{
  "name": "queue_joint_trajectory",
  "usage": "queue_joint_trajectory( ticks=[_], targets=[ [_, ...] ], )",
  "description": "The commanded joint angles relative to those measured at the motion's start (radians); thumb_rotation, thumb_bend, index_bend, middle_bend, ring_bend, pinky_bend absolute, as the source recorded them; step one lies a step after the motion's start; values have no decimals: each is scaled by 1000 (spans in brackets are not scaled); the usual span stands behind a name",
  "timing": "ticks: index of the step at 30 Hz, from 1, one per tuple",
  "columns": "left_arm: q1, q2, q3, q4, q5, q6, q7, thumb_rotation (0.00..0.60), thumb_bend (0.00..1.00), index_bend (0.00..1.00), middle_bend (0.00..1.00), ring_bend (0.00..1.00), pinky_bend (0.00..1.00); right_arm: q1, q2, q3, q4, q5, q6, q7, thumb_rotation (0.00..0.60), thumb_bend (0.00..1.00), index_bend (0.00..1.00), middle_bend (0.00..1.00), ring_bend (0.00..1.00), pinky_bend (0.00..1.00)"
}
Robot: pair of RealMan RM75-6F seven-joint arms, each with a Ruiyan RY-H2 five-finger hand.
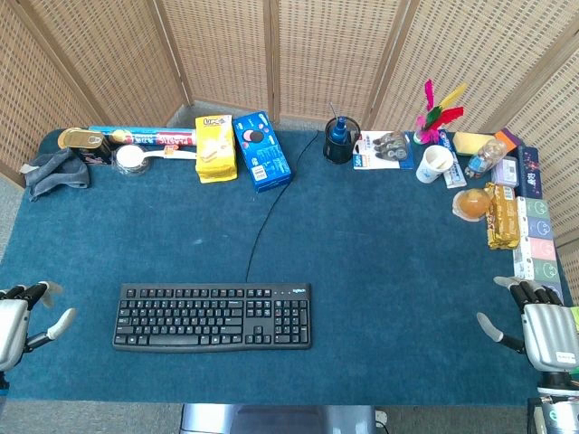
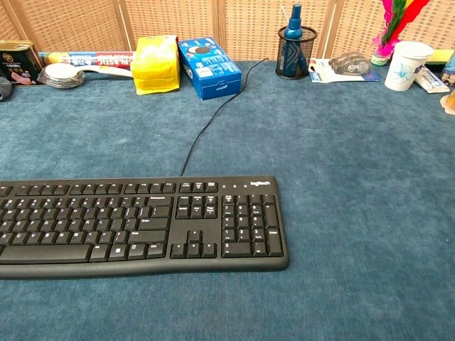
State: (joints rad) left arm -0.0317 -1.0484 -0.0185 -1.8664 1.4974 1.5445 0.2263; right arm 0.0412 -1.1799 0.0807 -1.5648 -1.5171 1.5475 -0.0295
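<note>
A black keyboard (image 1: 213, 316) (image 2: 138, 224) lies near the front of the blue table (image 1: 380, 262), its cable (image 1: 271, 203) running back toward the far edge. My left hand (image 1: 23, 316) is raised over the table's left front corner, fingers apart, holding nothing, a short way left of the keyboard. At the right front edge my right hand (image 1: 534, 321) also holds nothing, its fingers spread, far right of the keyboard. The chest view shows neither hand.
Along the back stand a grey cloth (image 1: 54, 172), a tin (image 1: 83, 145), a yellow pack (image 1: 215, 147), a blue cookie box (image 1: 262, 150), a mesh pen cup (image 1: 341, 140) and a white paper cup (image 1: 434, 163). Snack packs and boxes (image 1: 529, 226) line the right edge.
</note>
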Motion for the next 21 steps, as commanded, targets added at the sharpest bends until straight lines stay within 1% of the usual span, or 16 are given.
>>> queue_joint_trajectory(
  ticks=[1,7,11,12,14,15,16,17,18,19,20,21],
  targets=[
    [-1,-1,1,1,-1,-4,3,0,150,396,527,439,428,1,-1,1,2,2,-2,1,0,301,259,300,276,274],
    [-2,0,5,-1,-4,-17,-4,0,150,374,527,439,435,1,2,-1,3,-1,-1,2,0,301,259,301,276,274],
    [-2,9,-4,-8,18,6,3,0,150,370,528,447,449,-7,8,-1,-1,-4,14,9,0,301,259,300,276,273],
    [-2,10,-6,-10,23,11,3,0,151,369,535,460,458,-8,9,-1,-2,-4,16,10,0,301,259,300,276,273],
    [-3,9,-10,-9,36,22,10,0,151,369,587,511,493,-10,11,-2,-4,-4,17,11,0,301,259,300,277,274],
    [-4,7,-12,-5,46,28,23,0,151,369,660,570,531,-11,12,-2,-5,-3,18,11,0,301,259,300,283,277],
    [-5,5,-13,-3,53,30,37,0,151,370,776,670,588,-12,12,-3,-6,-3,18,12,0,301,259,301,290,280],
    [-5,4,-12,-2,54,30,41,0,151,369,835,733,621,-12,13,-3,-6,-3,17,12,0,301,259,301,297,284],
    [-6,3,-12,-3,56,28,46,0,151,370,903,819,673,-12,13,-4,-6,-3,17,13,0,301,259,301,308,291],
    [-8,3,-10,-4,59,24,48,0,151,370,968,911,746,-12,14,-4,-6,-3,17,13,0,301,259,301,316,295],
    [-10,2,-8,-5,63,21,49,0,151,370,996,963,798,-13,15,-4,-6,-3,16,12,0,301,259,300,325,300],
    [-14,0,-6,-4,70,14,48,0,151,369,1000,998,861,-13,17,-5,-8,-2,15,13,0,301,259,300,334,304]
  ],
)
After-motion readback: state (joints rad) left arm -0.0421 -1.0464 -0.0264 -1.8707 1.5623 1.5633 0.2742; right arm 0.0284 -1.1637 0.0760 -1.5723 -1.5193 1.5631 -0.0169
